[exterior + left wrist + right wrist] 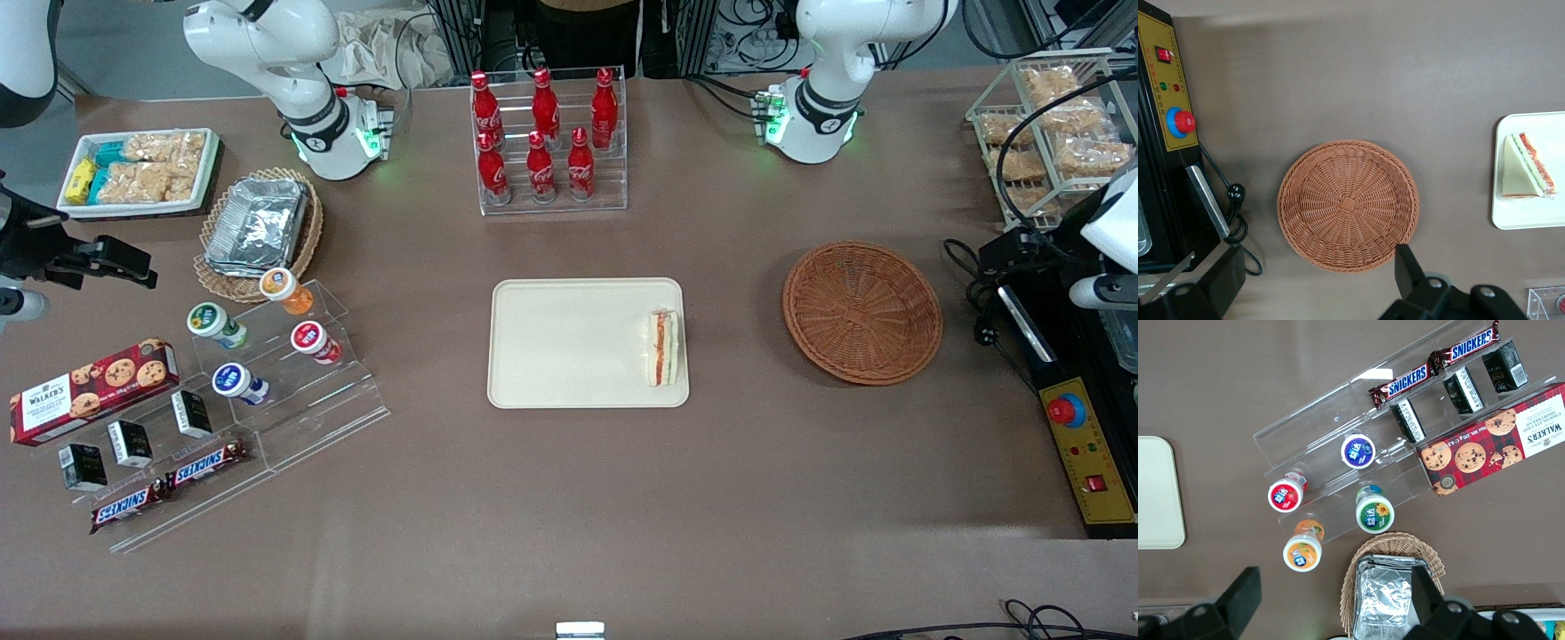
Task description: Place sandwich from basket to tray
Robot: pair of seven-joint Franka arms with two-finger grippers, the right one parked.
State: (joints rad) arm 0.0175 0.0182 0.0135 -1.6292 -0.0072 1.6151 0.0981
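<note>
While the sandwich (665,348) lies apart, the end effector (1313,277) gapes empty.

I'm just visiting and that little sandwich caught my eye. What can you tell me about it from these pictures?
The sandwich is a triangular wedge of pale white bread, with red-orange and green filling layers along its cut edge. It lies on the cream tray, close to the tray's edge nearest the brown wicker basket, which holds nothing. Only the tray touches it. The working arm's tool is open, empty and well away, hanging high over the table by the basket.
</note>
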